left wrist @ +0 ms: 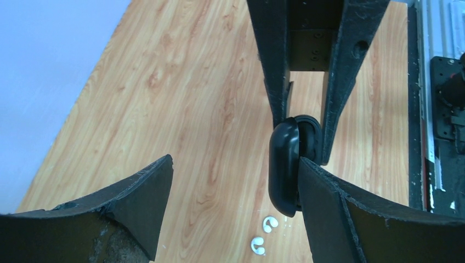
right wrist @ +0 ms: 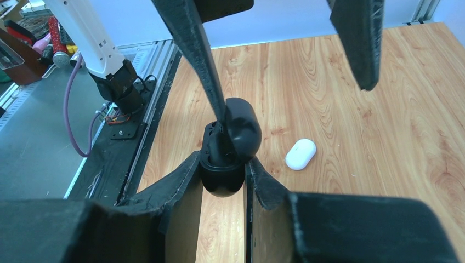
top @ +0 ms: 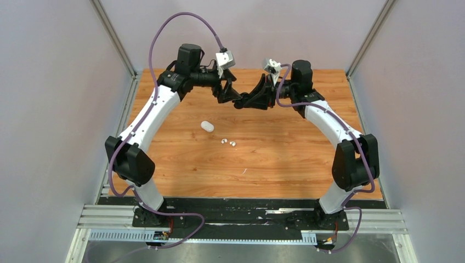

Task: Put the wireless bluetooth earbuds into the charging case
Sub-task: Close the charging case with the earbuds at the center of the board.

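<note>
The right claw (right wrist: 222, 170) grips the black case (right wrist: 233, 139). The left claw (left wrist: 233, 170) gapes wide and empty, one finger against the lid. From the claws, white earbuds (top: 228, 142) lie at six o'clock, a white case (top: 207, 126) at seven.

Left of the table's (top: 285, 170) middle lies a case (top: 207, 126), with two earbuds (top: 232, 144) just to its right and nearer. Behind them, above the far half, a second case (right wrist: 230, 137) sits between the right gripper's (right wrist: 222, 164) fingers, touching one left gripper (left wrist: 234, 161) finger
</note>
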`<state>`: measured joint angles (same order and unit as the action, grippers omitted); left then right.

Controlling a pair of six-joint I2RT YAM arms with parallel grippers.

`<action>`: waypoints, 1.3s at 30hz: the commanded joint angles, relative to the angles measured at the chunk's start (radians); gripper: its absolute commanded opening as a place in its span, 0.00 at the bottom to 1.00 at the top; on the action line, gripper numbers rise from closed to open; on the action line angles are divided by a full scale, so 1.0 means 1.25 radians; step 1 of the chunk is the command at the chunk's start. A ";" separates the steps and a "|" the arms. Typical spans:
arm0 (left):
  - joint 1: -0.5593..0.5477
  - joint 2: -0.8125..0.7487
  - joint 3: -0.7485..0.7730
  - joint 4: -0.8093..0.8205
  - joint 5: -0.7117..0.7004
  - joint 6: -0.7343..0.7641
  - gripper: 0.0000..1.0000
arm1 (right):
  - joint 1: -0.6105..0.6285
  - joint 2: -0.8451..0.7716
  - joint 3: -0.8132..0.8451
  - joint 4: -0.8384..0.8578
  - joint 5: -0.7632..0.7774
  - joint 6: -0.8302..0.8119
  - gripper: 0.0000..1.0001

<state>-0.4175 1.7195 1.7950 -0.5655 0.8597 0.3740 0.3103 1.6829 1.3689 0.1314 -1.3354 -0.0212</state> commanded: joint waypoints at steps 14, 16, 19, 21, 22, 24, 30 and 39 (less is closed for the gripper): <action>0.019 -0.024 -0.007 0.032 0.039 -0.037 0.90 | 0.003 -0.046 -0.005 0.009 -0.017 -0.025 0.01; 0.023 -0.028 -0.010 0.036 0.052 -0.045 0.91 | 0.003 -0.044 -0.004 0.010 -0.017 -0.022 0.01; 0.028 -0.037 -0.019 0.047 0.080 -0.054 0.91 | 0.004 -0.043 -0.005 0.011 -0.017 -0.020 0.01; 0.030 -0.039 -0.027 0.046 0.064 -0.045 0.92 | 0.003 -0.043 -0.005 0.013 -0.017 -0.020 0.01; 0.030 -0.039 -0.030 0.047 0.054 -0.043 0.92 | 0.004 -0.044 -0.006 0.015 -0.017 -0.019 0.01; 0.032 -0.039 -0.031 0.048 0.032 -0.042 0.92 | 0.004 -0.043 -0.006 0.016 -0.017 -0.017 0.01; 0.054 -0.038 -0.052 0.108 0.094 -0.161 0.92 | 0.004 -0.043 -0.005 0.018 -0.018 -0.016 0.02; 0.062 -0.039 -0.091 0.159 0.183 -0.213 0.92 | 0.004 -0.041 -0.006 0.018 -0.018 -0.014 0.01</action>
<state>-0.3439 1.7153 1.6852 -0.4217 1.0065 0.1501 0.3115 1.6684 1.3563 0.1238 -1.3354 -0.0284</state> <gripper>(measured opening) 0.920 0.275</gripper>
